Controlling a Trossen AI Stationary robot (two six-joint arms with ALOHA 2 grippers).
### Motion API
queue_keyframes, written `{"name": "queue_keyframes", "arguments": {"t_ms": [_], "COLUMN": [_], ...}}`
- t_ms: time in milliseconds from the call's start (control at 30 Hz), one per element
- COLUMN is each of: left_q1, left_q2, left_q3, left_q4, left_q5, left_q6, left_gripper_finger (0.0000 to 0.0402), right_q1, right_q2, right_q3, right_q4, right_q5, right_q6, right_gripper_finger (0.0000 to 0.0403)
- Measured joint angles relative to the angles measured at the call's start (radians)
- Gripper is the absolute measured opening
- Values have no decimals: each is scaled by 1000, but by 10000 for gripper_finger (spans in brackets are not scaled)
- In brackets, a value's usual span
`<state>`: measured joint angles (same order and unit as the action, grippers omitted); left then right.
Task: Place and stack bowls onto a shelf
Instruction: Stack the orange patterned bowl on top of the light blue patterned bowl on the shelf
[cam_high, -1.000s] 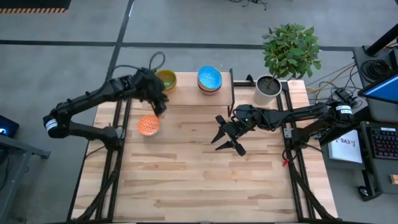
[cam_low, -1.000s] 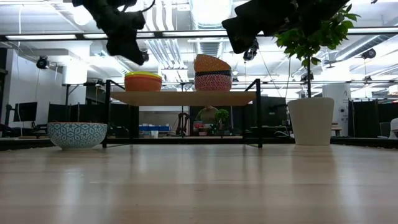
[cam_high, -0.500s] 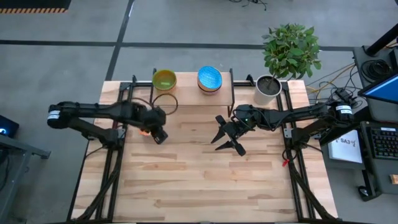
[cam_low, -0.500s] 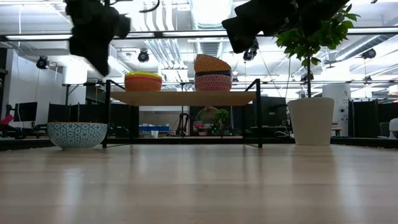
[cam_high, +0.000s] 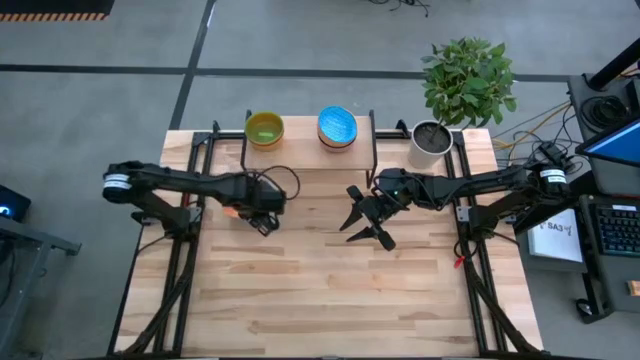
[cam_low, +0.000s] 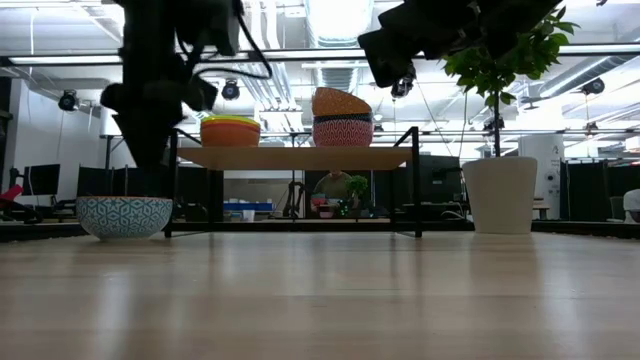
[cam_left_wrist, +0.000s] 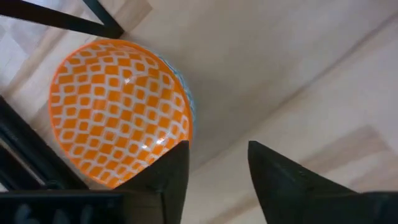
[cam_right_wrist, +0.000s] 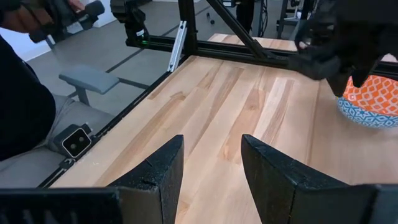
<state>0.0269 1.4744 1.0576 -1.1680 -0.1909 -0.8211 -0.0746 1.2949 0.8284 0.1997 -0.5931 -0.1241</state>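
The left tool (cam_high: 262, 222) has been brought down from beside the shelf (cam_high: 310, 150) to the patterned bowl (cam_left_wrist: 121, 109) left on the table (cam_high: 330, 290), near the shelf's left legs. Its fingers are seen parted, one at the rim, nothing gripped yet. The bowl looks to be next for stacking; two piles already sit on the shelf. The right tool (cam_high: 368, 222) hangs partly open and empty over mid-table.

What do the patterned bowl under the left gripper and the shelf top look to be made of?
Patterned bowl: probably glazed ceramic; glossy highlights on its orange-and-white lattice interior. Shelf: pale wooden plank top on thin black legs, apparently metal.
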Motion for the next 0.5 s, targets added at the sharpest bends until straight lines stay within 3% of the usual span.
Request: {"name": "queue_keyframes", "arguments": {"t_ms": [200,500], "left_q1": [0,0], "left_q2": [103,225], "left_q3": [0,0], "left_q4": [1,17], "left_q5": [-12,-61], "left_q6": [25,50], "left_gripper_finger": [181,186], "right_q1": [0,0], "right_q2": [0,0], "right_q3": [0,0], "right_q4": [-14,-17], "right_q5": [0,0], "right_q6": [-4,-6], "right_gripper_finger": [150,150]}}
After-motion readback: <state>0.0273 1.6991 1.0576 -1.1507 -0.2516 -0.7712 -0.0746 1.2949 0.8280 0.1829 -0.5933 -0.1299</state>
